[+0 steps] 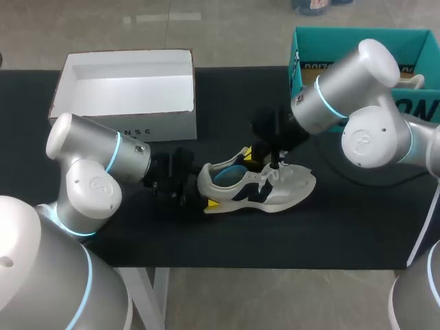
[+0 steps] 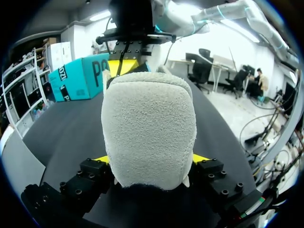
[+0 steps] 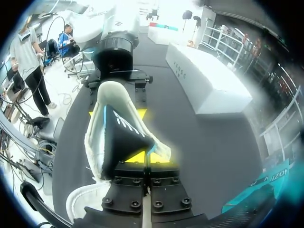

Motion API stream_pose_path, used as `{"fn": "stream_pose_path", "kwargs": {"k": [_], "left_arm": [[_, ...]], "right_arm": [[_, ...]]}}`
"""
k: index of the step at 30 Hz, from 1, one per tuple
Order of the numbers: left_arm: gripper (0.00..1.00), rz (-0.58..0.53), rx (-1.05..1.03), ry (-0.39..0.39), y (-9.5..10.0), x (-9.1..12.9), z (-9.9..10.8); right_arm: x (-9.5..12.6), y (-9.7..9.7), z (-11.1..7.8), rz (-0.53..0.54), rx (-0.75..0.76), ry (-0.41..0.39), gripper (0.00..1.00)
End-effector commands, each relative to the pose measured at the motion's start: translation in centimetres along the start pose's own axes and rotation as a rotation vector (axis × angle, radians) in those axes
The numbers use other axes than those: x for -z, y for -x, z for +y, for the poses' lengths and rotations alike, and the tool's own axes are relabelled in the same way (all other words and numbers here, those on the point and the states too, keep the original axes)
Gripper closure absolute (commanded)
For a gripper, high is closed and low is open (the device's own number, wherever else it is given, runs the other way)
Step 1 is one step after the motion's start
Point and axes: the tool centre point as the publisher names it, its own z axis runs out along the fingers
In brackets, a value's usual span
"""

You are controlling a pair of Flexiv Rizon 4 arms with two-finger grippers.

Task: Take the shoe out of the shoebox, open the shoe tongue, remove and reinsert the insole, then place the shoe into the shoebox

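shoe (image 1: 258, 187) is out of the white shoebox (image 1: 124, 96), upright on the tabletop (image 1: 330, 227) just in front of it; left jaws clamp the heel (image 2: 148, 128) from both sides (an anchor, i'd guess, so the shoe can't drag or tip); right jaws are pressed together on the front end of the insole from above, placed to lift it out; blue insole (image 1: 227, 175) not yet removed

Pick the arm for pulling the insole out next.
Right. The right gripper pinches the sneaker's insole at the opening, so it can likely pull it out. The left gripper clamps the heel, bracing it.
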Motion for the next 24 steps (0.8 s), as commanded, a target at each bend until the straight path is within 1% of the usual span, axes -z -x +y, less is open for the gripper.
{"fn": "stream_pose_path", "kwargs": {"k": [1,6,11,13,18,22,24], "left_arm": [[1.00,0.002,-0.002,0.002,-0.2,-0.1,0.1],[1.00,0.002,-0.002,0.002,-0.2,-0.1,0.1],[1.00,0.002,-0.002,0.002,-0.2,-0.1,0.1],[1.00,0.002,-0.002,0.002,-0.2,-0.1,0.1],[1.00,0.002,-0.002,0.002,-0.2,-0.1,0.1],[1.00,0.002,-0.002,0.002,-0.2,-0.1,0.1],[1.00,0.002,-0.002,0.002,-0.2,-0.1,0.1]], "right_arm": [[0.9,-0.3,-0.4,-0.002,0.003,0.005,1.00],[2.0,-0.7,-0.3,-0.002,0.033,0.014,1.00],[3.1,-1.0,-0.3,0.009,0.070,0.002,1.00],[3.5,-0.8,-0.5,0.012,0.075,0.003,1.00],[4.5,-0.4,-0.2,-0.008,0.095,0.009,1.00],[5.4,0.4,0.6,-0.045,0.101,0.048,1.00],[5.6,0.8,1.0,-0.060,0.100,0.096,1.00]]}}
